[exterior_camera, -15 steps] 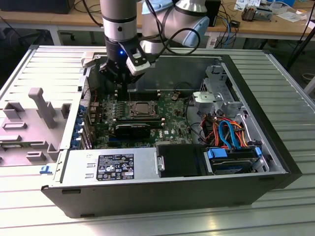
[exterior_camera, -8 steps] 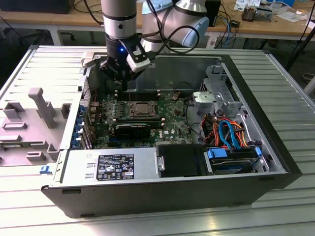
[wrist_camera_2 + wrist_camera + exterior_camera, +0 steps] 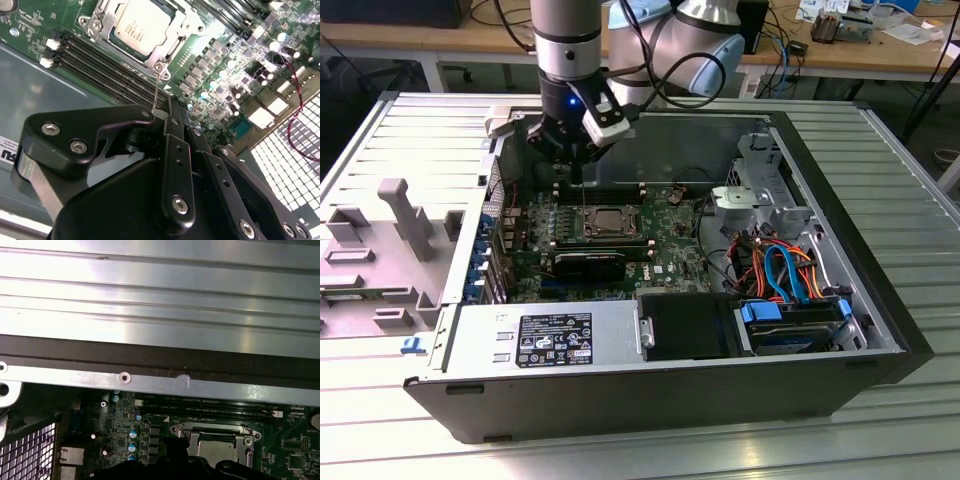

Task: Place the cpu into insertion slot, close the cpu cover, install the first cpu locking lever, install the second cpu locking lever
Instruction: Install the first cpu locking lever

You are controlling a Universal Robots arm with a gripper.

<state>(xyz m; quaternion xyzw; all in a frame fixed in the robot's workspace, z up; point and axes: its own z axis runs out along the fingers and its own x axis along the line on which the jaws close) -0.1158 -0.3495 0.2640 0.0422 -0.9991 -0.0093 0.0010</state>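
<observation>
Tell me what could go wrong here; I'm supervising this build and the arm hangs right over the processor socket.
The thin locking lever stands upright from the socket corner, reaching up to the gripper; a sideways pull could bend it. If it slips free, it might strike the memory slots right beside the socket. The cover lies over the chip, but with this lever up a jolt might lift it.

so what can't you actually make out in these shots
- Gripper tips: in the second wrist view the gripper's own black body covers them, so whether a lever is gripped is unclear.
- Cpu locking lever: a thin wire there, its upper end lost behind the gripper.
- Cpu: first wrist view, near half cut off by dark gripper parts.
- Cpu cover: exterior view, too small to judge latching.
</observation>
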